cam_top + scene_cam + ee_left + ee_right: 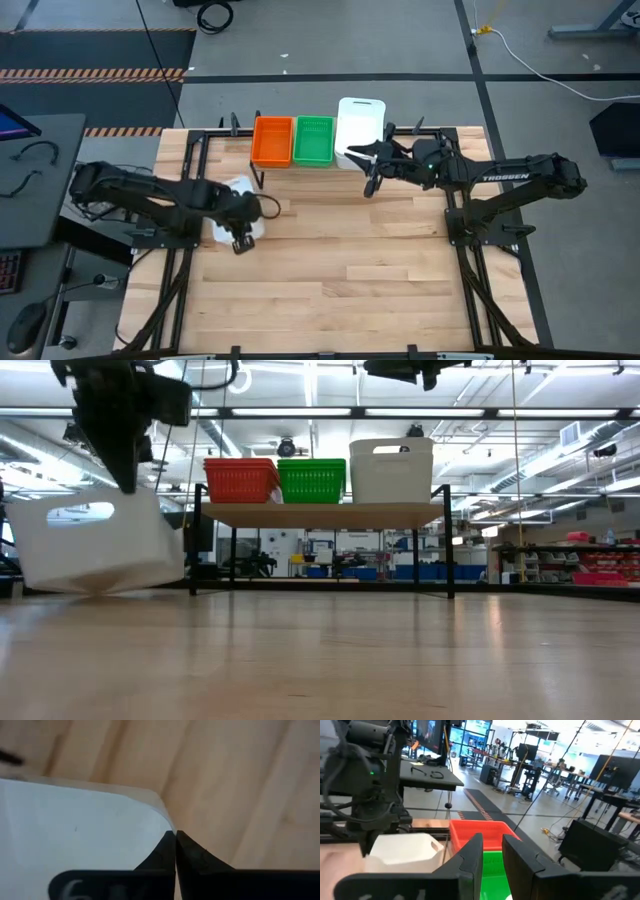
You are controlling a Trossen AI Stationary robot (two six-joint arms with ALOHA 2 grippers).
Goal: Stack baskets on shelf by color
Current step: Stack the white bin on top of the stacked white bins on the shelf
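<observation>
Closest thing to you in the low view is the loose white basket (pixel 98 547), held up off the table (pixel 330 660) by your left gripper and tilted a bit, so it's not flat. Its short side with the handle cutout faces that camera. From above, the same basket (pixel 232 212) is over the left half of the tabletop, well apart from the shelf (pixel 262 170).

Your left gripper (pixel 241 241) is pinched down on that basket's rim. In the left wrist view the two fingers (pixel 186 854) are squeezed together with basically no gap, right at the rounded corner of the white wall (pixel 80 837), so it's clamped on.

Your right gripper (pixel 370 168) hangs above the shelf end where the white stack (pixel 359 128) sits. In the right wrist view its fingers (pixel 470 857) are only narrowly parted with nothing between them, so it's released.

On the shelf, the three stacks are lined up side by side along the plank: orange baskets (pixel 272 140), then green baskets (pixel 313 140), then white. Seen from above, each one's long axis runs across the shelf, toward the back edge of the table. In the low view they all sit upright, the white one (pixel 391 470) tallest.
</observation>
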